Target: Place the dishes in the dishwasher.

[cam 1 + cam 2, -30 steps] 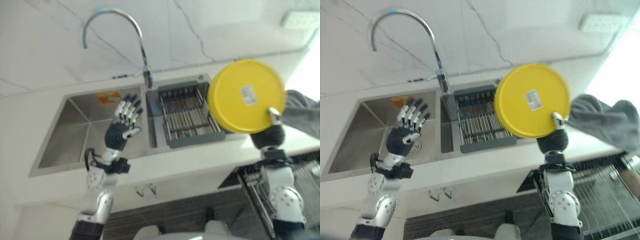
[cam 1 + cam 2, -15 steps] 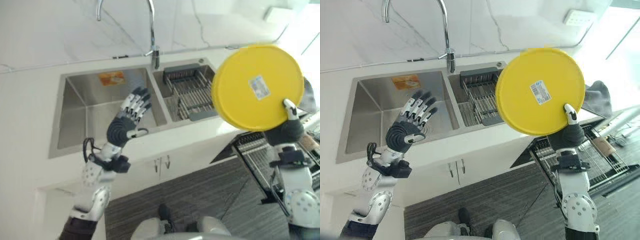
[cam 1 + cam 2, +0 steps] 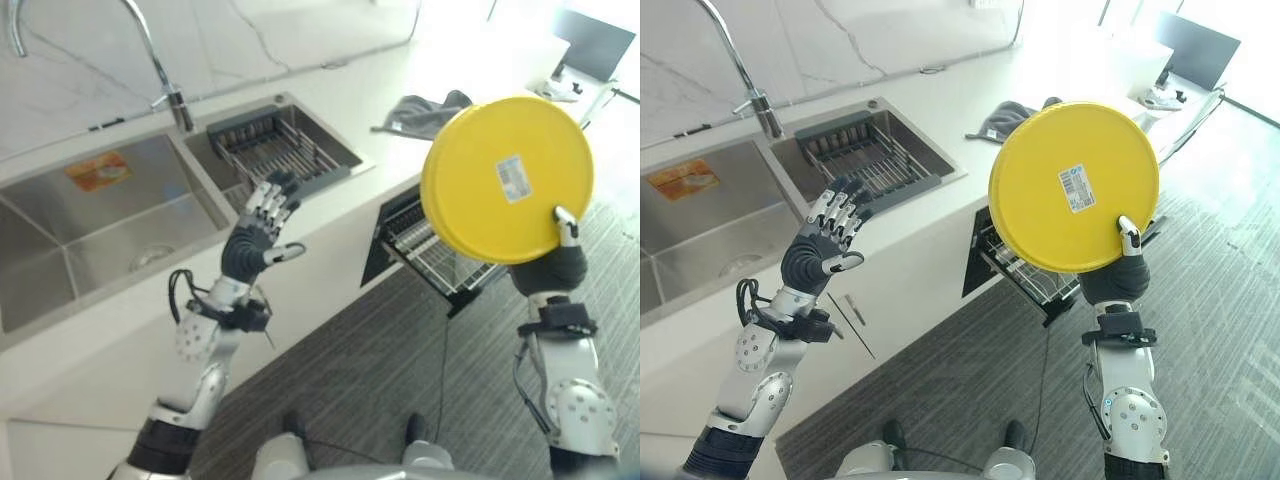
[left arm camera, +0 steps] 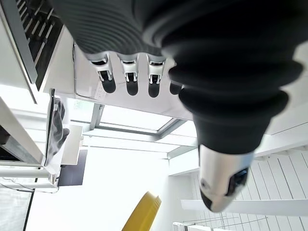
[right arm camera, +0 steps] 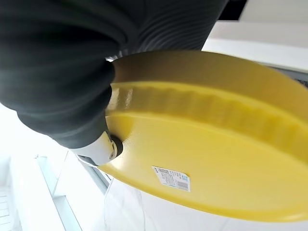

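A round yellow plate (image 3: 505,180) with a white sticker on its underside stands upright in the air at the right, its underside facing me. My right hand (image 3: 549,267) is shut on its lower rim, thumb (image 5: 102,147) pressed on the underside. Behind and below the plate, the open dishwasher's wire rack (image 3: 432,255) sticks out from under the counter. My left hand (image 3: 256,237) is raised open over the counter's front edge, holding nothing; its fingers (image 4: 129,77) are straight. The plate's edge (image 4: 143,214) also shows in the left wrist view.
A double steel sink (image 3: 95,230) with a tall tap (image 3: 170,95) sits in the white counter; a dark dish basket (image 3: 275,150) fills its right basin. A grey cloth (image 3: 422,110) lies on the counter further right. Grey striped floor (image 3: 370,370) lies below.
The camera has swung right, so sink and counter slid left and the dishwasher rack slid partly behind the plate. The plate stays held upright in my right hand; my left hand stays raised and open.
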You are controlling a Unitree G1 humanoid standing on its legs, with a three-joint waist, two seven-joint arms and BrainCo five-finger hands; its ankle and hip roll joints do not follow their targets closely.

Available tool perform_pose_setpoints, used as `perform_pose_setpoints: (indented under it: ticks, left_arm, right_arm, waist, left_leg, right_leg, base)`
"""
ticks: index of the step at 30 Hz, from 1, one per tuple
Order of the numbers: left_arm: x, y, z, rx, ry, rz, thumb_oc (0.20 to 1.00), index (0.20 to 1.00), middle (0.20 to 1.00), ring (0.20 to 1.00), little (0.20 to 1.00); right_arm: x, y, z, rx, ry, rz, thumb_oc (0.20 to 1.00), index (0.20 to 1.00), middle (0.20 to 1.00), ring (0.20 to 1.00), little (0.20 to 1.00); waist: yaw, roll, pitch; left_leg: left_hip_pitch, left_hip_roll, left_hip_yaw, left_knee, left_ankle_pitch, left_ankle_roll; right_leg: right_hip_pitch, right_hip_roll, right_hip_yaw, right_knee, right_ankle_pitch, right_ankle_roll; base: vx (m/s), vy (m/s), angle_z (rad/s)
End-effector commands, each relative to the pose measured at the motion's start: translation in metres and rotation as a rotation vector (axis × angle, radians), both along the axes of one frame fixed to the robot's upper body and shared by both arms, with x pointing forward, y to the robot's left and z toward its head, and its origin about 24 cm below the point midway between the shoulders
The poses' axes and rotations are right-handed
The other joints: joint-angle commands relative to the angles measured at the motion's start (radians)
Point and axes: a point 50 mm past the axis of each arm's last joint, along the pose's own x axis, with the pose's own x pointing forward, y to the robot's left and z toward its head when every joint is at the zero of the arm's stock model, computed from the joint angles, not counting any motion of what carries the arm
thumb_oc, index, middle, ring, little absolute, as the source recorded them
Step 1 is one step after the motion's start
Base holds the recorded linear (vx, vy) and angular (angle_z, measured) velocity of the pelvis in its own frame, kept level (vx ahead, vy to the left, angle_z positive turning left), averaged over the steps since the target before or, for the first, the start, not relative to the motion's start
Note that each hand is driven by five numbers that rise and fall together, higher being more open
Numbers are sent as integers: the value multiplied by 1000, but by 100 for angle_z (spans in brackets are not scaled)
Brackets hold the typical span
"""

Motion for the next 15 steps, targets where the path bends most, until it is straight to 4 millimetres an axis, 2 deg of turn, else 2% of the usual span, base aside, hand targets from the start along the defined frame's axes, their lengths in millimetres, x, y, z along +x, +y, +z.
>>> perform_pose_setpoints:
  ticks: [1,2,3,4,5,6,7,9,11,12,13,15]
  left_arm:
    - [-13,-4,26,-2,-164,-29,1000,1000,1000,1000,1000]
    - [-14,0,21,-23,-148,-18,1000,1000,1000,1000,1000]
    - [-19,5,15,-26,-138,-5,1000,1000,1000,1000,1000]
    - [-19,6,14,-26,-136,-4,1000,1000,1000,1000,1000]
    - [-21,7,11,-30,-126,-3,1000,1000,1000,1000,1000]
    - [-22,7,9,-33,-117,-6,1000,1000,1000,1000,1000]
    - [-23,8,7,-37,-106,-3,1000,1000,1000,1000,1000]
    - [-22,7,6,-25,-99,-4,1000,1000,1000,1000,1000]
    - [-18,-1,9,-1,-115,-16,1000,1000,1000,1000,1000]
    - [-18,-3,10,-2,-117,-17,1000,1000,1000,1000,1000]
    - [-15,-6,12,-7,-124,-16,1000,1000,1000,1000,1000]
    - [-12,-8,14,11,-136,11,1000,1000,1000,1000,1000]
  right_arm:
    - [11,3,51,-58,-231,14,200,200,200,200,200]
    - [14,3,50,-75,-210,18,200,200,200,200,200]
    - [12,2,45,-103,-192,33,200,200,200,200,200]
    - [11,2,45,-107,-190,33,200,200,200,200,200]
    - [8,1,41,-122,-183,34,200,200,200,200,200]
    - [7,4,39,-133,-178,40,200,200,200,200,200]
    - [7,7,38,-145,-178,45,200,200,200,200,200]
    - [8,16,37,-142,-179,62,200,200,200,200,200]
    - [10,27,36,-137,-186,77,200,200,200,200,200]
    - [10,28,36,-137,-188,77,200,200,200,200,200]
    - [12,31,37,-146,-208,89,200,200,200,200,200]
    - [14,34,36,-145,-223,114,200,200,200,200,200]
  waist:
    - [1,27,-14]
    - [4,25,-14]
    - [4,19,-12]
    - [3,18,-12]
    - [-1,15,-9]
    - [6,12,-3]
    - [19,19,-6]
    - [30,39,-7]
    - [44,55,-2]
    - [47,55,0]
    - [54,56,1]
    - [70,52,0]
  left_leg:
    - [208,130,33,-191,1,-75]
    - [196,147,26,-150,0,-83]
    - [172,147,29,-66,-24,-77]
    - [167,146,36,-48,-31,-75]
    - [143,140,69,31,-41,-70]
    - [115,85,42,94,-91,-48]
    - [108,8,24,85,-130,-26]
    - [120,-58,41,15,-116,-11]
    - [100,-100,87,-71,-62,0]
    - [94,-103,89,-76,-57,0]
    - [87,-105,96,-86,-50,16]
    - [100,-127,48,-89,-63,32]
  right_leg:
    - [61,58,35,-37,-42,-19]
    - [64,87,50,-29,-58,-45]
    - [71,109,60,-29,-66,-67]
    - [73,111,57,-30,-67,-70]
    - [85,116,35,-32,-72,-84]
    - [99,114,20,-33,-77,-89]
    - [102,115,13,-26,-83,-82]
    - [116,128,3,-23,-91,-71]
    - [151,144,-19,-20,-109,-64]
    - [156,145,-22,-19,-113,-64]
    - [165,152,-26,-3,-138,-69]
    - [172,149,-28,39,-166,-62]
  base:
    - [-64,-532,1]
    - [-34,-633,-14]
    - [-14,-536,-28]
    - [26,-454,-25]
    - [60,-295,-26]
    - [128,-300,13]
    - [166,-144,56]
    - [200,-14,44]
    - [240,60,7]
    - [275,135,67]
    - [265,168,69]
    - [284,190,3]
